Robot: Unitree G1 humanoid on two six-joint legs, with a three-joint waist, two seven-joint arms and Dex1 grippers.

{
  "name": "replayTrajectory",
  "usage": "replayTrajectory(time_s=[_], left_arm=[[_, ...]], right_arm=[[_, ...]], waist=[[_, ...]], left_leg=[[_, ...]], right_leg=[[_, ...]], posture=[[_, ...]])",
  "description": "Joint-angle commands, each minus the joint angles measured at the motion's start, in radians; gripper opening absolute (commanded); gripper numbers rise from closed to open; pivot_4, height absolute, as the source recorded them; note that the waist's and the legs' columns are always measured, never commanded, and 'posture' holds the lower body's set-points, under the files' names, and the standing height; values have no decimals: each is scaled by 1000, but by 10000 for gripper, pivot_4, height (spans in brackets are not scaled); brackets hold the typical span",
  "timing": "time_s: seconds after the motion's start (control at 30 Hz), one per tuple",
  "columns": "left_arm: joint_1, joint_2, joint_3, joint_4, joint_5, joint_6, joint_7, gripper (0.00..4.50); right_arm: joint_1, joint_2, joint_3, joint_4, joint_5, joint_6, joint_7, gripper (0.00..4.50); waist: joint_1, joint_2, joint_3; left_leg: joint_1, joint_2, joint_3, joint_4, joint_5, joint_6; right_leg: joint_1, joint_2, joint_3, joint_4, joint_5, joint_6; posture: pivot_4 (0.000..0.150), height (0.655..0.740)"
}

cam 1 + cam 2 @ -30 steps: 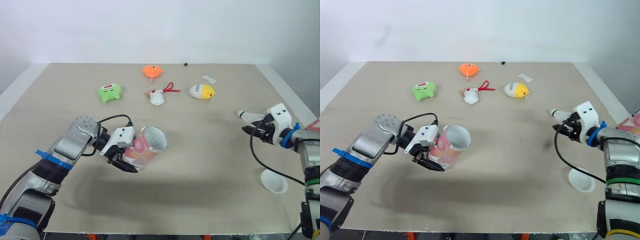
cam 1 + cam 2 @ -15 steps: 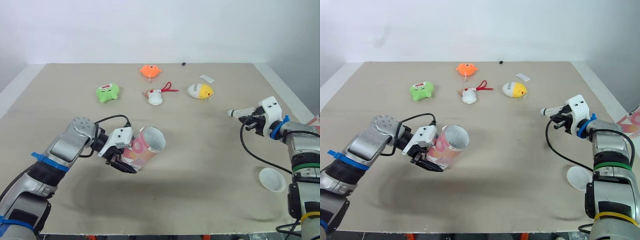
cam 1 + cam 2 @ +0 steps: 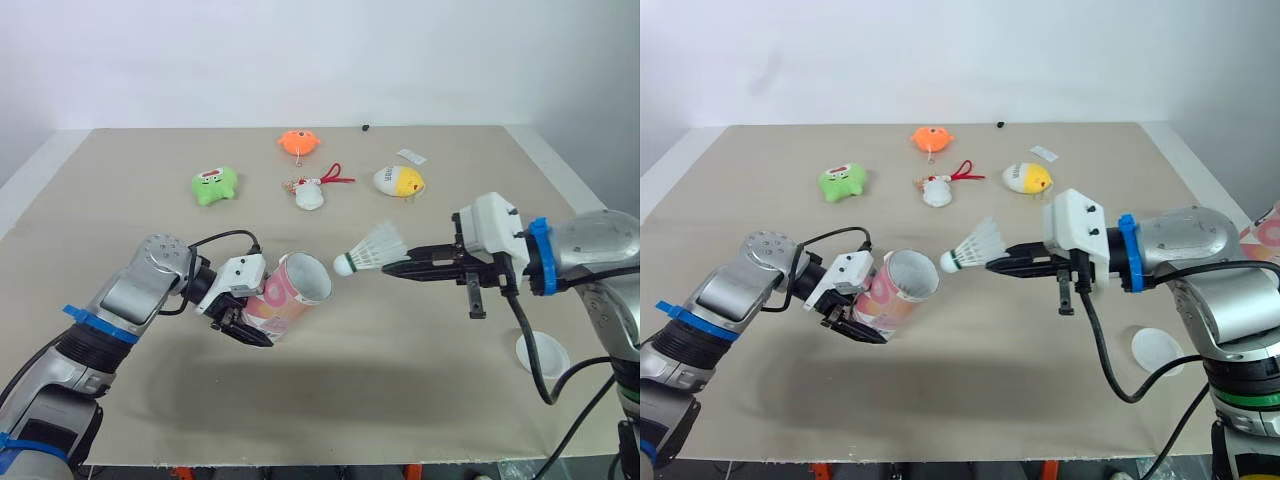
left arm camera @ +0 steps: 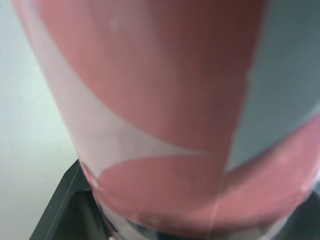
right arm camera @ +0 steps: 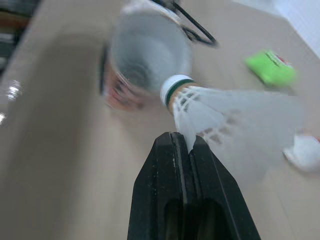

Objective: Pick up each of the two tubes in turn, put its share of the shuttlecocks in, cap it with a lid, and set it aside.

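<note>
My left gripper [image 3: 243, 318] is shut on a pink and white tube [image 3: 288, 295], held tilted above the table with its open mouth [image 3: 309, 278] facing right; the tube's pink wall [image 4: 165, 110] is close up in the left wrist view. My right gripper [image 3: 392, 268] is shut on the skirt of a white shuttlecock [image 3: 372, 250], whose cork tip [image 3: 343, 265] points at the tube mouth from just to its right. In the right wrist view the shuttlecock [image 5: 220, 117] lies ahead of the closed fingertips [image 5: 177, 145], with the tube mouth [image 5: 147, 50] beyond. A white lid [image 3: 541, 354] lies on the table at the right.
At the back of the table lie a green plush toy [image 3: 215, 185], an orange one [image 3: 302, 142], a white toy with red string [image 3: 316, 190], a yellow and white egg-shaped toy [image 3: 401, 181] and a small white tag [image 3: 415, 157]. A second pink tube [image 3: 1269, 232] shows at the right edge.
My right arm has swung left across the table, bringing the shuttlecock from the right side to just in front of the tube mouth. The left arm and tube stayed put.
</note>
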Motion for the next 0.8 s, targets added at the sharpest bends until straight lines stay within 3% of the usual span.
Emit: replayTrajectory(time_s=[0.03,0.4,0.53,0.57,0.6,0.7,0.8], left_arm=[[-12,-4,-9,2,1,-8,-7,28755],[-11,-4,-4,0,-2,0,-2,28755],[-2,-2,-2,-7,-3,2,3,28755],[-1,-3,-2,-7,-3,2,4,28755],[-1,-4,-2,-7,-3,2,6,28755],[-2,-6,-3,-9,-4,5,9,28755],[-2,-9,-3,-9,-5,5,12,28755]], right_arm=[[-64,23,49,-42,-16,-9,-2,632],[-239,166,235,12,-105,-13,-1,632],[-238,191,236,-1,-56,22,31,11727],[-236,199,218,-5,-23,38,35,17730],[-235,206,195,-5,14,58,35,19620],[-228,216,112,-5,144,115,39,33848],[-216,201,39,15,210,151,24,33848]], waist=[[0,0,0],[4,0,0],[5,-1,0],[6,-1,0],[6,-1,0],[7,-1,0],[8,-1,0]], left_leg=[[0,0,0,0,0,0],[-2,1,-2,-2,0,0],[-2,1,-1,-2,0,0],[-2,1,-2,-2,0,0],[-2,1,-2,-2,0,0],[-2,1,-2,-2,0,0],[-2,1,-2,-2,0,0]], right_leg=[[0,0,0,0,0,0],[-2,1,-4,0,-1,1],[-2,1,-3,0,0,1],[-1,1,-4,0,-1,1],[-1,1,-4,0,0,1],[-1,1,-4,0,1,-2],[-1,1,-4,0,2,-2]], posture=[[1500,7323],[1500,7323],[1500,7323],[1500,7323],[1500,7323],[1500,7323],[1500,7323]])
